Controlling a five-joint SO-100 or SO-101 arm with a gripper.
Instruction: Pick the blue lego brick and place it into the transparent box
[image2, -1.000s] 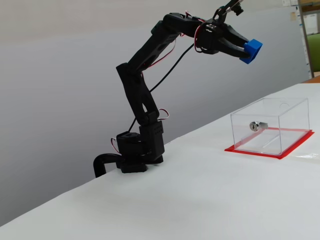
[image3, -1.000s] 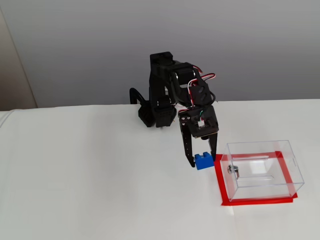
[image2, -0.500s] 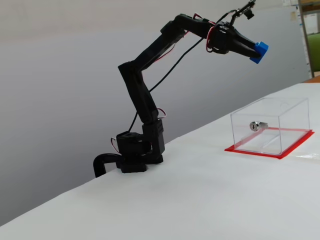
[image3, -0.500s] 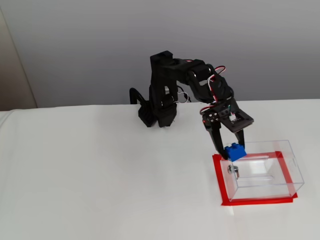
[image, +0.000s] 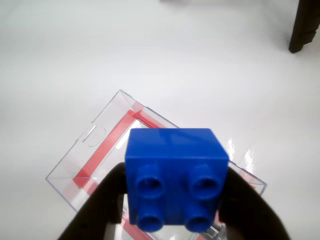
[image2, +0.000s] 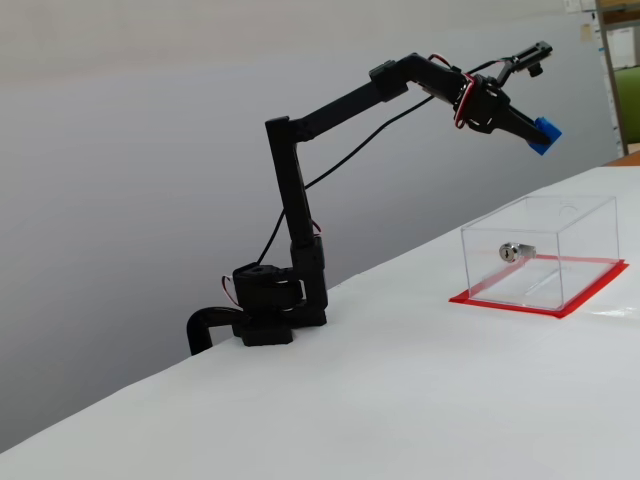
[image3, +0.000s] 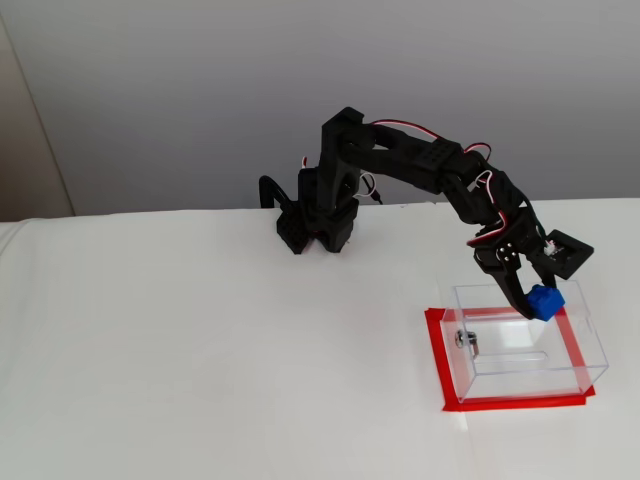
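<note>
Two black fingers of the gripper (image: 172, 200) clamp the small blue studded plastic brick (image: 174, 177), lower centre of the wrist view, above the clear plastic red-edged rectangular box (image: 95, 150).

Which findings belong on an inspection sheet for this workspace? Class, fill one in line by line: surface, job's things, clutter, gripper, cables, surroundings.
Surface: white table, bare apart from the arm's base and the box.
Job's things: blue lego brick held in the air above the transparent box; the box stands on a red base and carries a small silver fitting on one wall.
Clutter: nothing seen.
Gripper: gripper shut on the brick, arm stretched out over the box.
Cables: black cable hanging from the wrist towards the base; red and white wires along the arm.
Surroundings: plain grey wall; shelving at the far right edge in a fixed view.
</note>
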